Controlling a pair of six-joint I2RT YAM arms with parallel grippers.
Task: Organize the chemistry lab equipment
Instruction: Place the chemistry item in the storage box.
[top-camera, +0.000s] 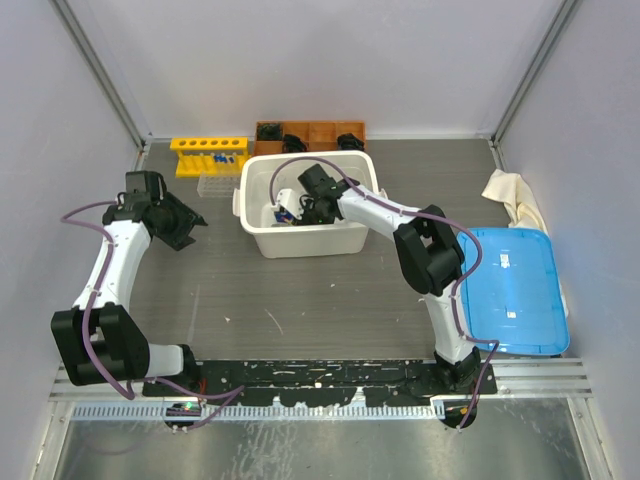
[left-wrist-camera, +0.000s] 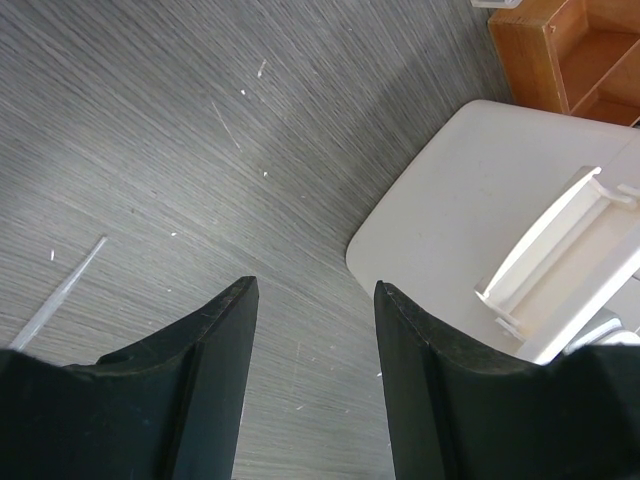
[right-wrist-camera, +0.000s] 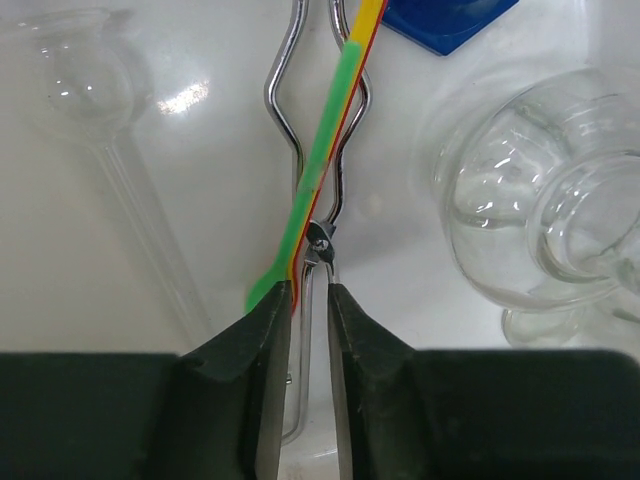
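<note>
right end effector (right-wrist-camera: 310, 290) inside white bin (top-camera: 300, 242), jaws narrow astride metal tongs (right-wrist-camera: 284, 100), grip unclear; stick (right-wrist-camera: 325, 150) alongside. left end effector (left-wrist-camera: 315, 290) wide, empty, above worktop (left-wrist-camera: 150, 120).

Grey table (top-camera: 300, 290) bears white tub (top-camera: 300, 243), yellow rack (top-camera: 208, 150), wooden tray (top-camera: 320, 128), blue lid (top-camera: 510, 290).

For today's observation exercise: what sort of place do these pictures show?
Likely a robot workbench staged as a chemistry lab: a yellow tube rack, and glass flasks and tongs in a tub.
</note>
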